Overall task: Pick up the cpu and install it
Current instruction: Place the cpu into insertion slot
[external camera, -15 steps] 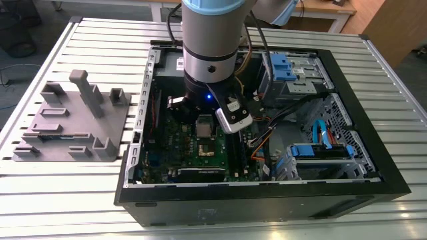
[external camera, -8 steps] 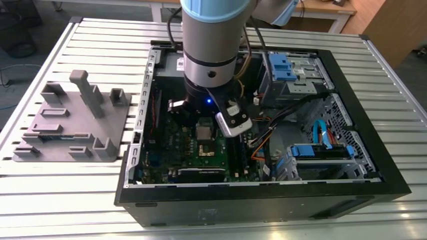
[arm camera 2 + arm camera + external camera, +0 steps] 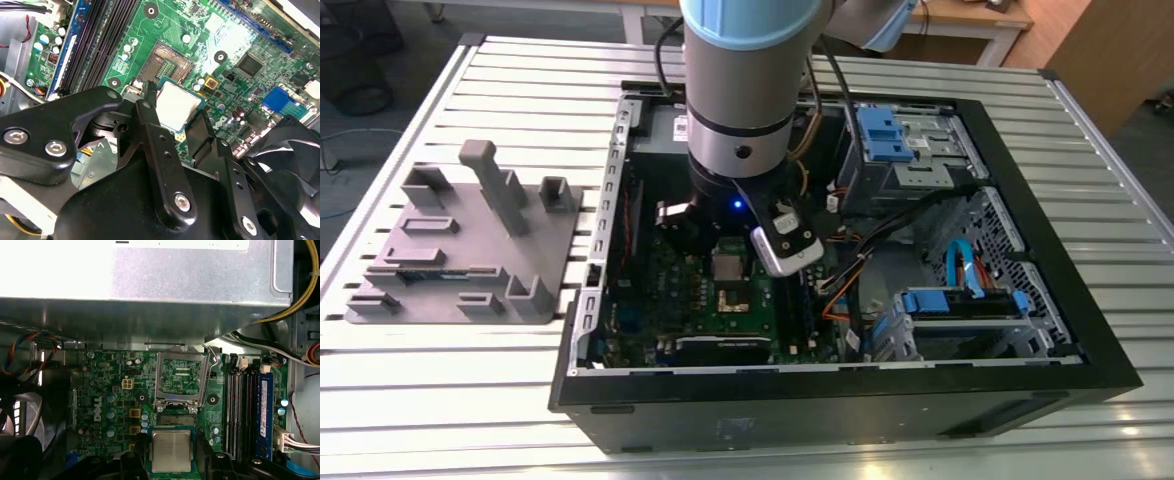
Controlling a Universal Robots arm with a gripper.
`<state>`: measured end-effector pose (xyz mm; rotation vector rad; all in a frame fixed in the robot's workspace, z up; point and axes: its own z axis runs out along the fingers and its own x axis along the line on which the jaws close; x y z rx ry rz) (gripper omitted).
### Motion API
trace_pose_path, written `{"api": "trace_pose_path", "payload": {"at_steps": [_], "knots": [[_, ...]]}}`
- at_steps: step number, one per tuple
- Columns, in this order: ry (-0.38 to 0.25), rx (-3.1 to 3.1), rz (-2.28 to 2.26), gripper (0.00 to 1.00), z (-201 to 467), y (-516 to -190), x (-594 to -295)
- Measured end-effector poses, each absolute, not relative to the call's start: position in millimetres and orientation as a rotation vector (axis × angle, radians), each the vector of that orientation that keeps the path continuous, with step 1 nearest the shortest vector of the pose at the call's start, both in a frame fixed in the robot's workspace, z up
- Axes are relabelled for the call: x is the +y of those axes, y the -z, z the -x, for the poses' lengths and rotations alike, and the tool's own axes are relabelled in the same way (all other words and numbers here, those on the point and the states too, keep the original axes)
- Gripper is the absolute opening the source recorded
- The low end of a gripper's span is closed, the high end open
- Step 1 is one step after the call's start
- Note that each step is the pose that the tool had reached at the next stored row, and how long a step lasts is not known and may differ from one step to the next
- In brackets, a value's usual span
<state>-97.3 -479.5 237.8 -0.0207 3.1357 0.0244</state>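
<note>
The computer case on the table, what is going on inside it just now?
A robot arm is reaching down into the open computer case. Its claw is shut on the cpu, with a black finger on each of two opposite edges. The chip is held low over the green motherboard, right beside the open socket. It is not seated in the socket yet.

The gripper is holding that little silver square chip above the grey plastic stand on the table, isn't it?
Not quite. The gripper does hold the cpu, but above the green motherboard inside the open computer case, not above the grey plastic fixture beside it. The second wrist view shows this.
</note>
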Motion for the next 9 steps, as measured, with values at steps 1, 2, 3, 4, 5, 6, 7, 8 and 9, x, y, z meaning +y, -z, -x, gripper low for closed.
{"api": "trace_pose_path", "payload": {"at_steps": [1,2,3,4,5,6,7,8,9], "knots": [[-0.025,3.136,0.021,0.47,97.3,-237.3,-479.5],[-0.025,3.135,0.021,0.47,97.3,-236.4,-479.4],[-0.025,3.136,0.021,0.47,97.3,-235.5,-479.5],[-0.024,3.136,0.021,0.47,97.3,-234.6,-479.5],[-0.025,3.136,0.021,0.47,97.3,-233.6,-479.5],[-0.025,3.136,0.021,0.47,97.3,-232.8,-479.5],[-0.024,3.136,0.021,0.47,97.3,-232.7,-479.6],[-0.024,3.136,0.021,0.47,97.3,-232.7,-479.6],[-0.025,3.136,0.021,0.47,97.3,-231.2,-479.5]]}}
